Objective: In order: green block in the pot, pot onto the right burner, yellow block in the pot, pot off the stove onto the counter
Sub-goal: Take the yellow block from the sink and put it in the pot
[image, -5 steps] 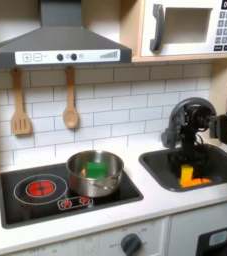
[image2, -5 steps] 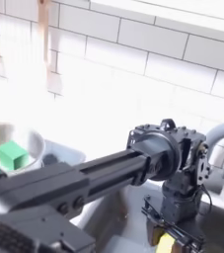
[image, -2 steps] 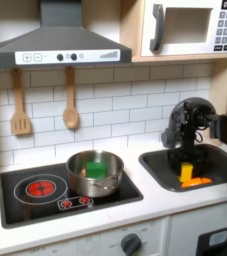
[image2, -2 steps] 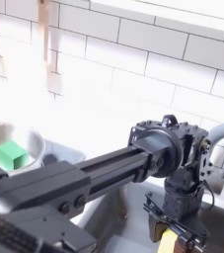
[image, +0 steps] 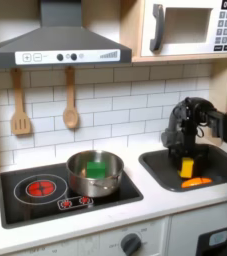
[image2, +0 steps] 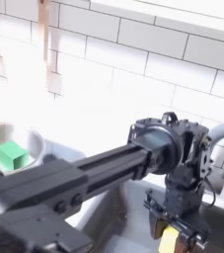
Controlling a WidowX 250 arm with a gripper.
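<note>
The gripper point(image: 187, 163) hangs over the sink point(image: 163, 172), pointing down, its jaws closed on the yellow block point(image: 187, 167), which is still close to the basin floor. In the second exterior view the gripper point(image2: 173, 233) sits at the bottom edge, with the block point(image2: 169, 237) a yellow patch between its dark fingers. Just below the gripper, to the first exterior view's right, a flat orange piece point(image: 196, 182) lies in the sink.

Well off to the first exterior view's left of the gripper stands the pot point(image: 77, 177), on the right-hand burner of the stove point(image: 25, 199), with the green block point(image: 98, 170) inside it. The second exterior view also shows the pot point(image2: 30, 141) and green block point(image2: 12, 153), far to that picture's left of the gripper, behind the arm point(image2: 89, 176).

The counter point(image: 150, 205) is pale and smooth, wrapping stove and sink. Behind runs a white tile wall point(image: 115, 100) — two wooden utensils point(image: 69, 99) hang on it. Above are a grey hood point(image: 57, 45) and a microwave point(image: 190, 25).
</note>
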